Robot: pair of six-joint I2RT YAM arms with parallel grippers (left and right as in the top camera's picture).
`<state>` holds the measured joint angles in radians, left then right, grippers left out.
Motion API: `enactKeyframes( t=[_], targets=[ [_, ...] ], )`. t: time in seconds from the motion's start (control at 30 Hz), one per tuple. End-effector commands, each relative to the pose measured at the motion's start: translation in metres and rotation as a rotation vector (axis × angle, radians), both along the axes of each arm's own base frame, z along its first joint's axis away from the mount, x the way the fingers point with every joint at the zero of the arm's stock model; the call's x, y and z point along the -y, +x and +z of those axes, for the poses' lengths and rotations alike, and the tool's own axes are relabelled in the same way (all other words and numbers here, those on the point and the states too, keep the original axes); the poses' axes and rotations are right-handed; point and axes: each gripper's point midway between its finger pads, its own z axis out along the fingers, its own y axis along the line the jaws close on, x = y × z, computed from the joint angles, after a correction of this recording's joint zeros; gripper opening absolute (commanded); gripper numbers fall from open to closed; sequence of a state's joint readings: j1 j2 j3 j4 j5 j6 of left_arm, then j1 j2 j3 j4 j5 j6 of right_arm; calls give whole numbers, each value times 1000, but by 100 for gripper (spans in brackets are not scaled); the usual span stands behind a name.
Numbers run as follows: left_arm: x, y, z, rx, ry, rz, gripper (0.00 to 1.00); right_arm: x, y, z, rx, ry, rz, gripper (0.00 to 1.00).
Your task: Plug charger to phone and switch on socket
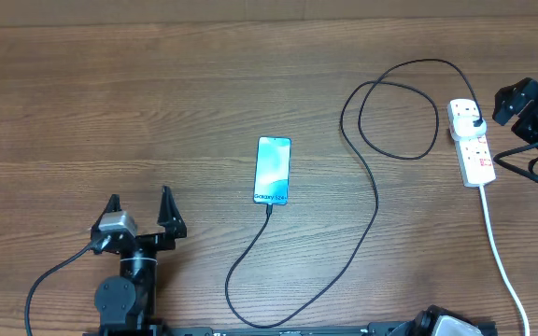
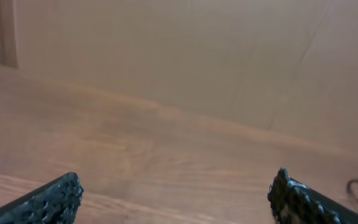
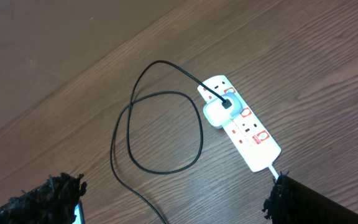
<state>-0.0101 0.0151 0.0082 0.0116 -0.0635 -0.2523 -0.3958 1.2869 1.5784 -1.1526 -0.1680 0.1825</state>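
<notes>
Item: power strip (image 1: 472,147), near right edge of worktop. Judged rigid, light, likely to be shifted by sideways push; red switches (image 3: 247,114) best pressed straight down. Charger cable (image 1: 377,201) limp, tip apparently seated in phone (image 1: 272,170), mid-worktop. Left gripper (image 1: 139,198), right gripper (image 3: 169,198): spread wide, nothing held.

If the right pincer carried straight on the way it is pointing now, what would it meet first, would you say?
The right pincer would probably meet the looped cable of the charger on the table, or the bare wood inside it; the socket sits just right of that line. Depth is unclear.
</notes>
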Motion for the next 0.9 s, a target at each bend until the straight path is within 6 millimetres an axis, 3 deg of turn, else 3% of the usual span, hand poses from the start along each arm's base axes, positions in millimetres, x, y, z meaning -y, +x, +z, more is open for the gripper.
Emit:
enactKeyframes(
  t=[0.0, 0.2, 0.87],
  targets=[
    [3, -1, -19, -77, 122, -23, 100, 1, 1, 0, 2, -7, -4, 100],
    [12, -1, -21, -86, 282, -82, 100, 1, 1, 0, 2, -7, -4, 100],
    [11, -1, -21, -86, 235, -78, 100, 1, 1, 0, 2, -7, -4, 100]
  ],
)
